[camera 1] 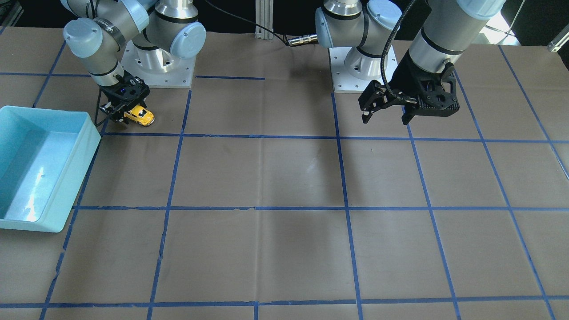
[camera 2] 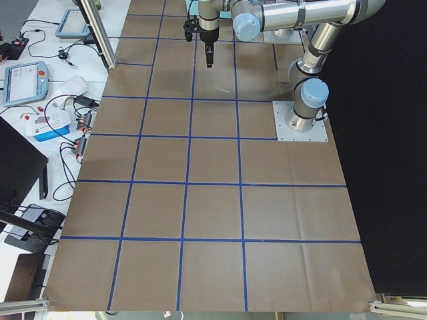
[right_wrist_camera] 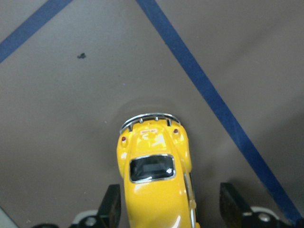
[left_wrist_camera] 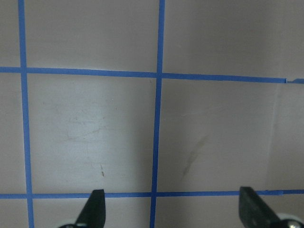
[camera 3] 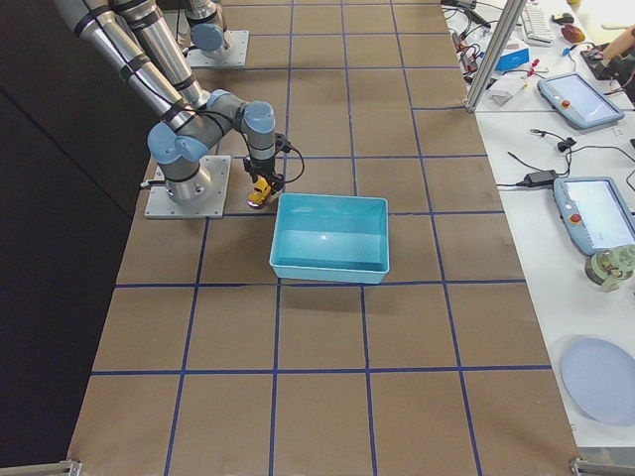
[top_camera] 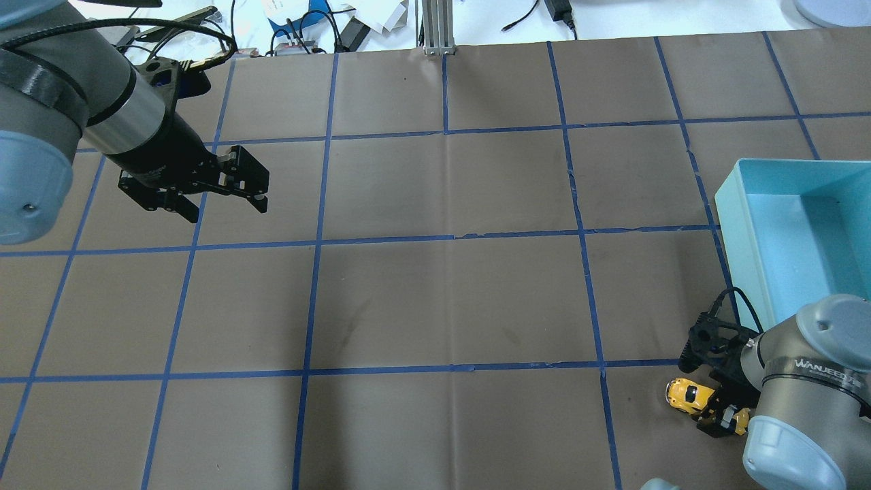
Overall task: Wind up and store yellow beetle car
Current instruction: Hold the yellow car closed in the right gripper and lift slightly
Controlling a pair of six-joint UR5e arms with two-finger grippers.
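Observation:
The yellow beetle car (camera 1: 140, 116) sits low on the brown table close to the right arm's base, also seen in the overhead view (top_camera: 686, 395) and the exterior right view (camera 3: 260, 194). My right gripper (camera 1: 119, 110) reaches down over it and is open. In the right wrist view the car (right_wrist_camera: 154, 183) lies between the fingers: one finger (right_wrist_camera: 111, 205) is against its side, the other (right_wrist_camera: 232, 204) stands apart from it. My left gripper (top_camera: 226, 204) hangs open and empty above the table, far from the car, with both fingertips low in the left wrist view (left_wrist_camera: 173, 213).
A light blue bin (top_camera: 738, 218) stands empty just beyond the car, on the robot's right, also in the front-facing view (camera 1: 91, 133). Blue tape lines grid the brown table. Cables, tablets and small devices lie on the white bench past the far edge.

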